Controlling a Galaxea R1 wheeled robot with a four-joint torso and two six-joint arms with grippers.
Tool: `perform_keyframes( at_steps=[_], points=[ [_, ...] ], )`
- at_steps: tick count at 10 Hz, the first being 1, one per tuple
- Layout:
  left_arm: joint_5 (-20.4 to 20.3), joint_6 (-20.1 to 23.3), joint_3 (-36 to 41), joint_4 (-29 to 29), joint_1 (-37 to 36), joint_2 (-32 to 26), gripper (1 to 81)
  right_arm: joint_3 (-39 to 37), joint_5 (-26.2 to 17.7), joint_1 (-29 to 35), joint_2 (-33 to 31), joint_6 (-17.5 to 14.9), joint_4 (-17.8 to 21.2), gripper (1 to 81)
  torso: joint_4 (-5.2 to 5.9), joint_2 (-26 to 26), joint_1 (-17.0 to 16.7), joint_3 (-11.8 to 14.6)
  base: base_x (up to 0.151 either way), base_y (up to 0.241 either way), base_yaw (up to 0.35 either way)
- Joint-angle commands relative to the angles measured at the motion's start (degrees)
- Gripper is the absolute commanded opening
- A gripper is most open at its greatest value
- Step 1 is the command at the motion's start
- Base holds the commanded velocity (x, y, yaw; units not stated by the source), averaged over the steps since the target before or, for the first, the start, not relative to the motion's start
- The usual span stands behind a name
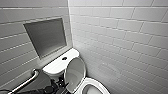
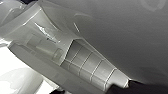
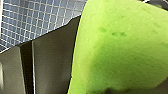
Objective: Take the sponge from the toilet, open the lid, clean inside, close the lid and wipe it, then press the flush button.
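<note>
Lid upright, one; sponge, one.

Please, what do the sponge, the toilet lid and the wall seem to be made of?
The sponge: likely soft foam, matte bright green, with a rounded edge. The lid: probably moulded plastic, white and glossy, catching highlights. The wall: seemingly glazed ceramic tiles, pale, with grout lines between them.

The left arm is dark, nearly black, with bulky rounded segments and possibly cables at its end.
</note>
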Motion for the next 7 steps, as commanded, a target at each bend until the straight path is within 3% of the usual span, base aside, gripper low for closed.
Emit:
perform_keyframes(
  at_steps=[1, 7],
  points=[
    [-5.4, 4.2, -2.5, 6.5, -4.0, -7.8, 81.1, 0.7, -3.7, 0.9, 0.3, 0.0, -0.4, 1.0, 0.0, 0.0, 0.0, 0.0, 0.0, 0.0, 0.0],
    [-5.9, 1.6, -1.8, 10.0, 0.2, -9.8, 81.1, 0.6, -3.7, 0.9, 0.3, 0.0, -0.4, 1.0, -0.07, 0.0, 0.0, 0.0, 0.0, 0.0, 0.0]
  ],
)
